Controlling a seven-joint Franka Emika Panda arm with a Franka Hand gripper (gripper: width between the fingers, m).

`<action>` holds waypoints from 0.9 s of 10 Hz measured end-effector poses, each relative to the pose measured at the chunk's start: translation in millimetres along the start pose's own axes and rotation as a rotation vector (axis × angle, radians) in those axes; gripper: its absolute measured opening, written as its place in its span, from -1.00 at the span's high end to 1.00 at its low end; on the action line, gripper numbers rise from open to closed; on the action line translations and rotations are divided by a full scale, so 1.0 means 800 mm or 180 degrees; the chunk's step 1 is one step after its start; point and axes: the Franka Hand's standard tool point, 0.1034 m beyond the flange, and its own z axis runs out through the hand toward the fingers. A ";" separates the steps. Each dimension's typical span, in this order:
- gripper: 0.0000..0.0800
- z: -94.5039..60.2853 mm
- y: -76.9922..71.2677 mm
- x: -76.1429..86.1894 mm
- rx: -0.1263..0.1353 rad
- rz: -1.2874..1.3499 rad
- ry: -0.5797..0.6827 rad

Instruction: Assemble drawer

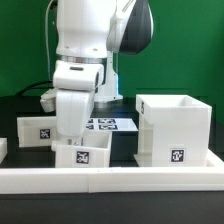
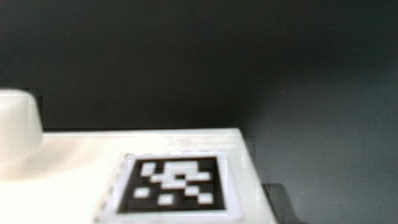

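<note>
The drawer's large white cube-like shell [image 1: 172, 130] stands at the exterior view's right, open at the top, with a tag low on its front. One small white tray [image 1: 82, 156] with a tag sits by the front rail. A second small tray [image 1: 38, 129] sits further to the exterior view's left. My gripper [image 1: 72, 142] hangs straight down onto the near tray, and its fingertips are hidden by the hand and the tray. The wrist view shows a tagged white face [image 2: 175, 184] very close and blurred. I cannot tell whether the jaws are closed on the near tray.
The marker board [image 1: 110, 125] lies flat behind the near tray, partly hidden by the arm. A low white border rail [image 1: 120, 180] runs along the front. A rounded white shape [image 2: 16, 128] shows at the wrist view's edge. The table [image 2: 267, 60] is black.
</note>
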 end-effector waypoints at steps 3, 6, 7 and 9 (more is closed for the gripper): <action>0.90 0.001 -0.001 0.000 0.0034 -0.0004 -0.0007; 0.90 0.010 -0.008 0.015 0.0068 0.0006 0.0009; 0.90 0.009 -0.008 0.023 0.0060 0.0006 0.0017; 0.90 0.007 -0.005 0.037 0.0034 0.0074 0.0034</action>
